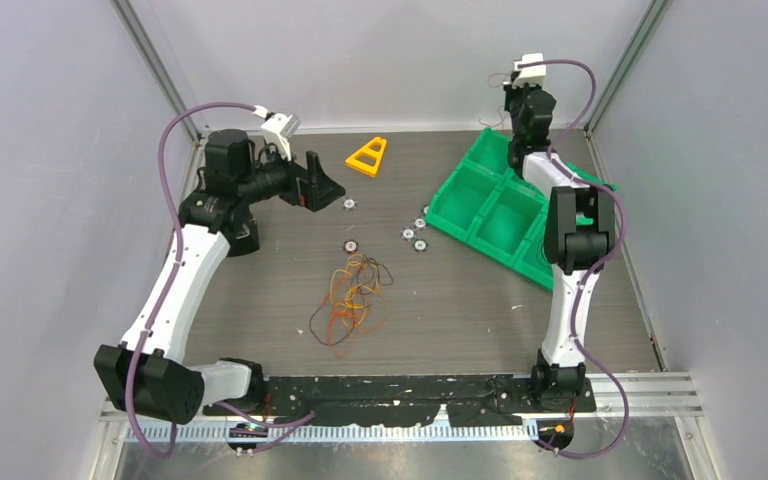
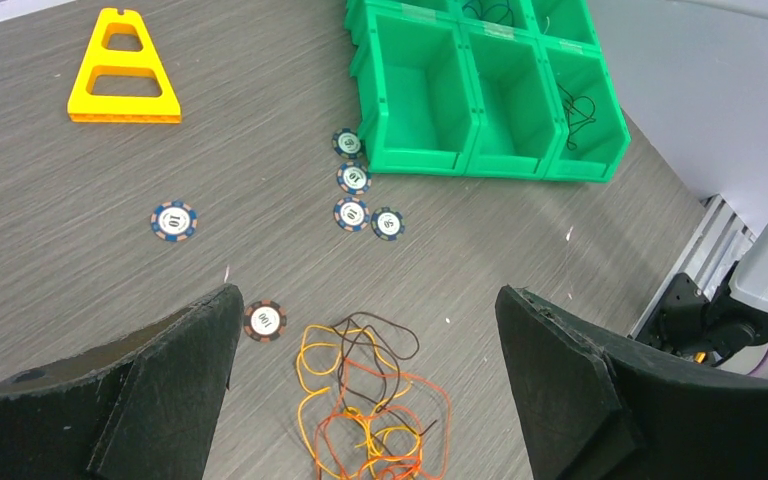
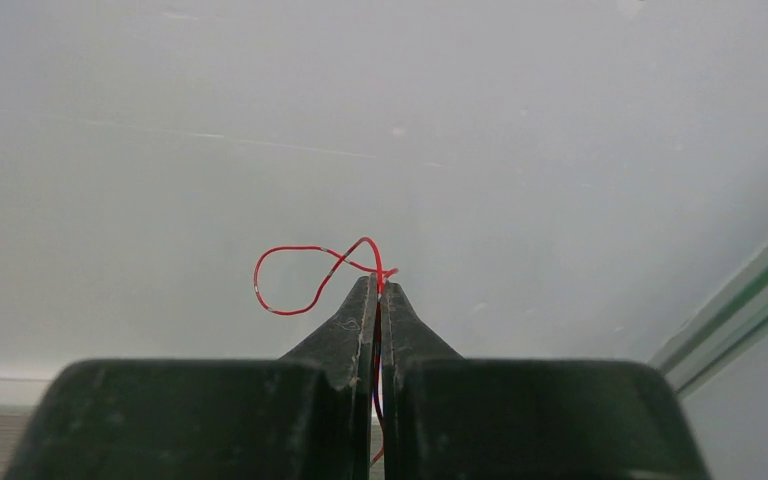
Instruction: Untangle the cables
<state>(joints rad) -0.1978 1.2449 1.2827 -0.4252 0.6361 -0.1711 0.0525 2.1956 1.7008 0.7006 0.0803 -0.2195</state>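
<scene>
The cables lie in a loose tangle of thin orange, yellow and dark brown wires on the table's middle. In the left wrist view they lie on the table between and just beyond my open fingers. My left gripper is open and empty, held above the table behind the tangle; its jaws stand wide apart. My right gripper is raised high at the back right, facing the wall. It is shut on a thin red wire that loops out past the fingertips.
A green set of bins lies at the back right, with dark wires in two compartments. A yellow triangular frame lies at the back. Several poker chips are scattered, and one lies beside the tangle.
</scene>
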